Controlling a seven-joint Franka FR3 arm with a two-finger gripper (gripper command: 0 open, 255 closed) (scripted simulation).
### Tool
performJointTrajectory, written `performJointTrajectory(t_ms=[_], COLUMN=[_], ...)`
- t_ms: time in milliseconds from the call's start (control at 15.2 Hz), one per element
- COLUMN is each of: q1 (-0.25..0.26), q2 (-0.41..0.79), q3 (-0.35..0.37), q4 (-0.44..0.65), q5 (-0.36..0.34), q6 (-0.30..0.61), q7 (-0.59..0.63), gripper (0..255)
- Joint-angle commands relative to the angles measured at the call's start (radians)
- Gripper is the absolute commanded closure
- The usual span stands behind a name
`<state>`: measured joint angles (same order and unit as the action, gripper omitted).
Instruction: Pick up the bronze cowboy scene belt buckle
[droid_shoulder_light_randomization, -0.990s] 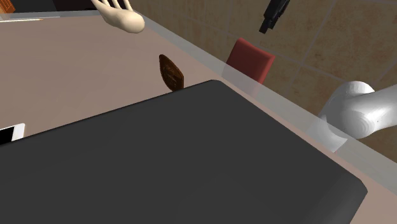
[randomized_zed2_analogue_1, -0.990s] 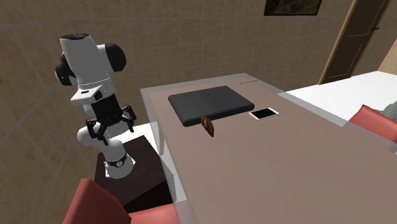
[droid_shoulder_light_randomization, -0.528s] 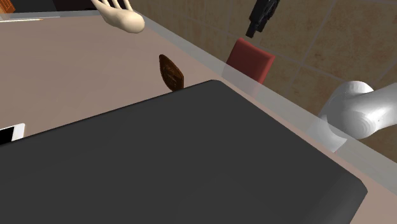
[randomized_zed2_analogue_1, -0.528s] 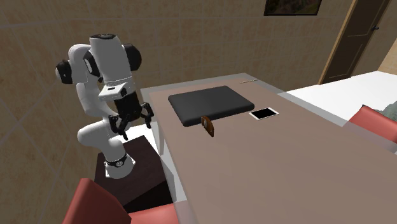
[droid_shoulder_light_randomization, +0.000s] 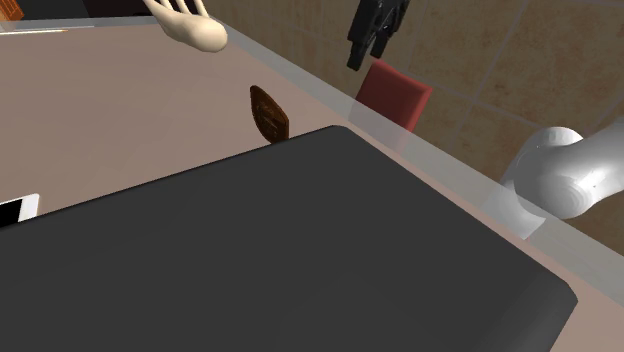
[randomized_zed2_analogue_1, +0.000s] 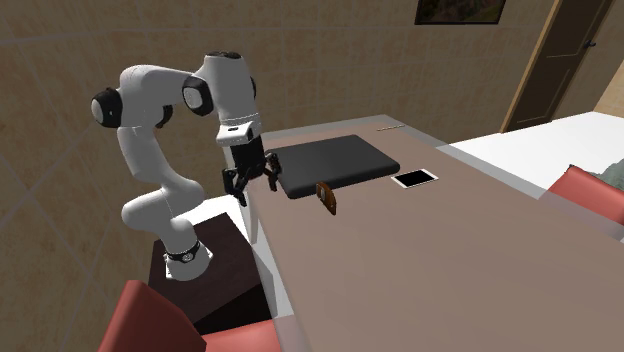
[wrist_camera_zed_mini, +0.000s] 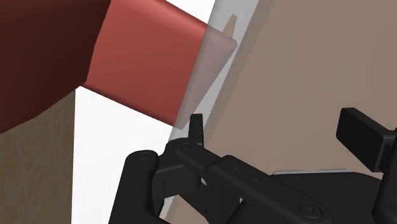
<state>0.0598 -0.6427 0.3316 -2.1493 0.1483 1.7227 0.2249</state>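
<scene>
Nearest, from the wrist view: claw (wrist_camera_zed_mini: 278, 127) open, black fingers (wrist_camera_zed_mini: 361, 132) set well apart with nothing between them, hanging over the pale translucent edge of the table (wrist_camera_zed_mini: 305, 57). Directly beneath and just outside that edge, a red chair (wrist_camera_zed_mini: 146, 63) pressed up to the rim, white floor (wrist_camera_zed_mini: 108, 153) beside it. Added by the second exterior view: the white arm (randomized_zed2_analogue_1: 135, 160) folded over from its dark stand (randomized_zed2_analogue_1: 225, 285), and, just beyond the claw on the tabletop, the corner of a flat black slab (randomized_zed2_analogue_1: 330, 160) like a closed laptop. Next out, a short way past that corner: the bronze-brown belt buckle (droid_shoulder_light_randomization: 268, 112), upright on its edge, just beside the slab's long edge, touching it or not impossible to tell, apart from the claw and untouched. Farther along, a white phone (randomized_zed2_analogue_1: 414, 179) lying flat by the slab's far corner. Beyond the buckle, wide bare tabletop with free room on its open side. Farther still, given by the shoulder view, a cream hand-shaped object (droid_shoulder_light_randomization: 190, 22) near the table's edge. Farthest, a second red chair (randomized_zed2_analogue_1: 595, 190) and a brown door (randomized_zed2_analogue_1: 560, 60).
</scene>
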Motion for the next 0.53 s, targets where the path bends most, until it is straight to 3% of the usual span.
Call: performJointTrajectory(t_ms=[0, 462], q1=[-0.001, -0.021], q2=[0.046, 0.239], q3=[0.05, 0.238], q4=[0.04, 0.211], q5=[0.001, -0.047], q6=[0.011, 0.036], q7=[0.052, 0.244], gripper=[0, 0])
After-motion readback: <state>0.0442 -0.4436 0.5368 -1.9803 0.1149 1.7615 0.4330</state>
